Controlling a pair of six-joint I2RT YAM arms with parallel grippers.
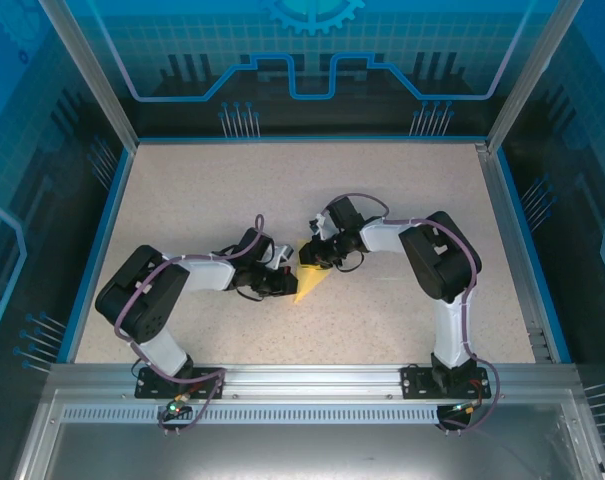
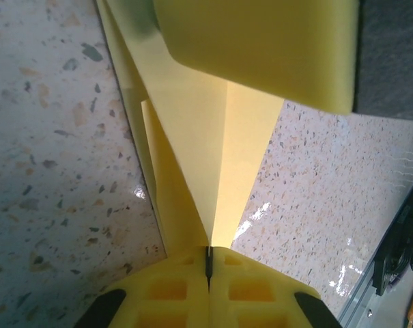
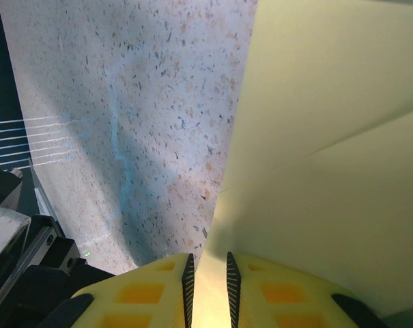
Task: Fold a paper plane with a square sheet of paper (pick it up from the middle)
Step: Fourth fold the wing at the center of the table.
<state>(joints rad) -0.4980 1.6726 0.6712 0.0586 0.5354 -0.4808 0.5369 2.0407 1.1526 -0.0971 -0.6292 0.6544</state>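
Left gripper (image 2: 207,266): jaws pressed to a hairline on the narrow tip of the paper plane (image 2: 216,171), which fans out ahead of the fingertips.
Right gripper (image 3: 207,277): jaws part open, with a paper edge loose in the gap. The sheet spreads ahead and rightward.
Step in hand: likely creasing. Hold the left pinch firm and pull evenly to avoid tearing.
Left wrist adds: centre crease, layered flaps.
Top view adds: both grippers meeting mid-table (image 1: 402,200).
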